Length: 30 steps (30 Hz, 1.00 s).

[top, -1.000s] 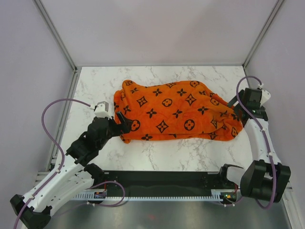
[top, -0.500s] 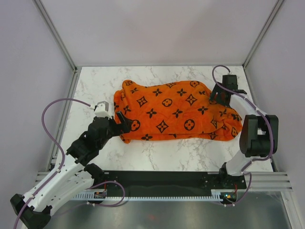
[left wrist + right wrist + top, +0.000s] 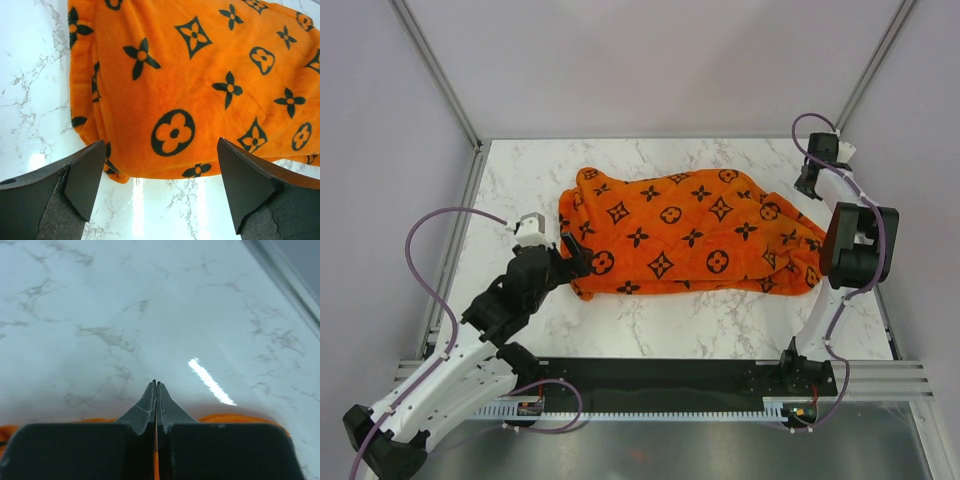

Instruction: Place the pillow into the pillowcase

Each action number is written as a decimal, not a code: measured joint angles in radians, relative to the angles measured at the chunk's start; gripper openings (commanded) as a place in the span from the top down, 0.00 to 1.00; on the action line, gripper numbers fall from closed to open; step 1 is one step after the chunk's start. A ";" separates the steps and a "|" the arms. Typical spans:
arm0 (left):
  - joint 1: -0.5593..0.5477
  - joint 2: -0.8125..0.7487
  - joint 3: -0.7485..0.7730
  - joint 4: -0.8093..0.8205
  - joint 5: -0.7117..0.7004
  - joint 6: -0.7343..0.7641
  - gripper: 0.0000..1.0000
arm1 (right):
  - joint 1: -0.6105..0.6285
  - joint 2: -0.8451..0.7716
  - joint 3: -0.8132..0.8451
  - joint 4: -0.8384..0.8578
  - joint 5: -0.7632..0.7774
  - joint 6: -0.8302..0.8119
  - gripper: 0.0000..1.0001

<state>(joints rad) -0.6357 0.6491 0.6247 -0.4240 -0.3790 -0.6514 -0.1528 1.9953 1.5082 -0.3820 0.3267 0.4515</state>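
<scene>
The orange pillowcase (image 3: 690, 235) with black flower and star motifs lies plump and wrinkled across the middle of the marble table (image 3: 520, 180). No part of the pillow shows in any view. My left gripper (image 3: 582, 258) stands open at the pillowcase's near-left corner, its fingers well above the fabric without closing on it. In the left wrist view the pillowcase (image 3: 190, 75) fills the upper frame above the left gripper (image 3: 161, 142). My right gripper (image 3: 807, 186) is shut and empty near the far right corner, clear of the pillowcase. Its closed tips (image 3: 156, 383) point at bare marble.
Grey walls with metal frame posts (image 3: 860, 85) enclose the table on three sides. The right arm's elbow (image 3: 858, 245) stands beside the pillowcase's right end. A black rail (image 3: 660, 375) runs along the near edge between the arm bases.
The right arm has swung away from the pillowcase's right end toward the far right corner, and its gripper has shut. The left gripper has stayed open at the left corner.
</scene>
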 measured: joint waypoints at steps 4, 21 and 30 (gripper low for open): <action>0.021 0.003 -0.024 -0.001 -0.027 -0.008 0.00 | -0.053 -0.021 -0.003 -0.026 0.025 0.029 0.97; 0.130 -0.226 -0.063 0.006 0.023 -0.016 0.00 | 0.011 -0.974 -0.629 0.217 -0.450 0.054 0.02; 0.130 -0.525 -0.179 0.005 0.050 -0.014 0.00 | 0.010 -1.299 -0.855 0.269 -0.468 0.068 0.02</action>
<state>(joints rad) -0.5060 0.1238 0.4454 -0.4187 -0.3294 -0.6655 -0.1432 0.6968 0.6533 -0.1135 -0.1410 0.5190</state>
